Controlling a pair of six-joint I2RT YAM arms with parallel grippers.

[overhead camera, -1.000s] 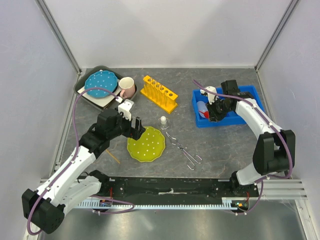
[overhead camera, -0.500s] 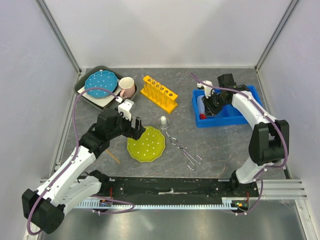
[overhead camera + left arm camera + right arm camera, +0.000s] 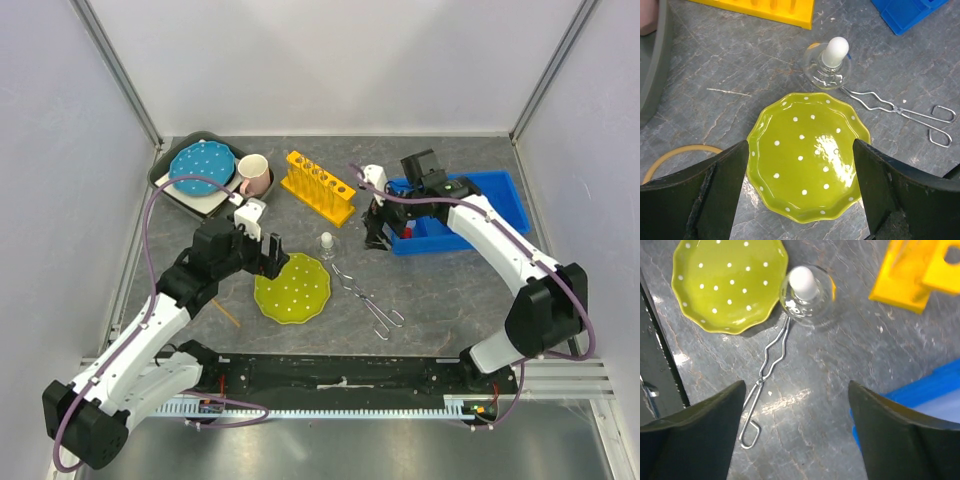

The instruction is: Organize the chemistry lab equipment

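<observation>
Yellow rack (image 3: 318, 188) x1, flask (image 3: 326, 241) x1, tongs (image 3: 365, 293) x1; tube (image 3: 320, 179) count unclear.

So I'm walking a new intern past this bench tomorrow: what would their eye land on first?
Probably the bright colours: the yellow test-tube rack at far centre, the yellow-green dotted plate nearer the front with the left gripper open over it, and the blue bin on the right. Next, the small clear white-capped flask standing and the metal tongs lying just right of the plate.
</observation>
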